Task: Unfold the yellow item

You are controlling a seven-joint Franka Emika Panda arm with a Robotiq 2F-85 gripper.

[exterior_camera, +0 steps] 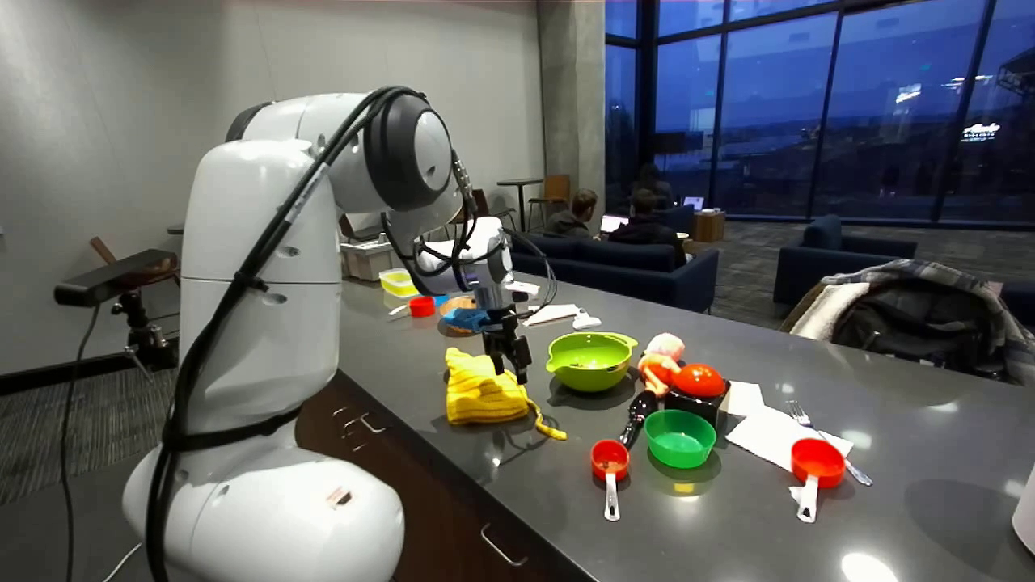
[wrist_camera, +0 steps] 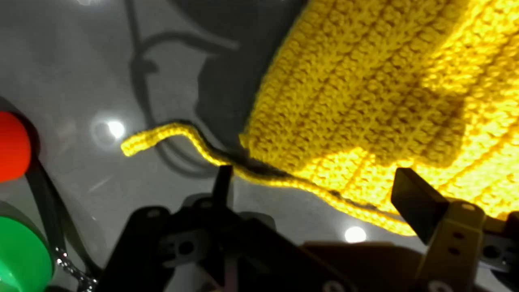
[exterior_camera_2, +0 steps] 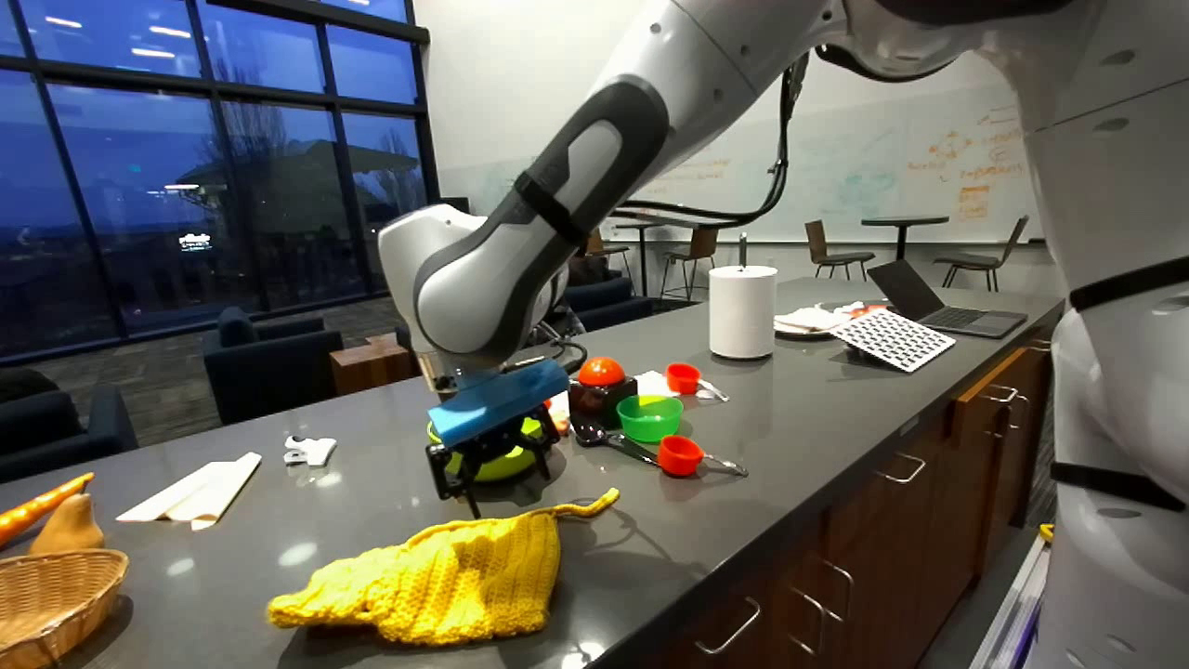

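The yellow item is a soft knitted cloth with a thin cord [wrist_camera: 284, 182] at one edge. It lies wrinkled and folded over on the dark counter in both exterior views [exterior_camera: 485, 392] [exterior_camera_2: 455, 581] and fills the upper right of the wrist view [wrist_camera: 365, 101]. My gripper [wrist_camera: 315, 178] is open and empty, pointing down. In the wrist view its fingers are wide apart, with the cord and the cloth's edge showing between and beyond them. In the exterior views the gripper [exterior_camera: 511, 368] [exterior_camera_2: 506, 478] is above the counter beside the cloth, on the lime-green bowl's side.
The lime-green bowl [exterior_camera: 593, 368] stands close to the gripper. A green bowl [exterior_camera: 679, 440], red measuring cups [exterior_camera: 610, 459] [exterior_camera: 817, 462], a black spoon [exterior_camera: 639, 412] and a black box with a red ball [exterior_camera: 699, 380] are nearby. A wicker basket [exterior_camera_2: 65, 585] stands beyond the cloth.
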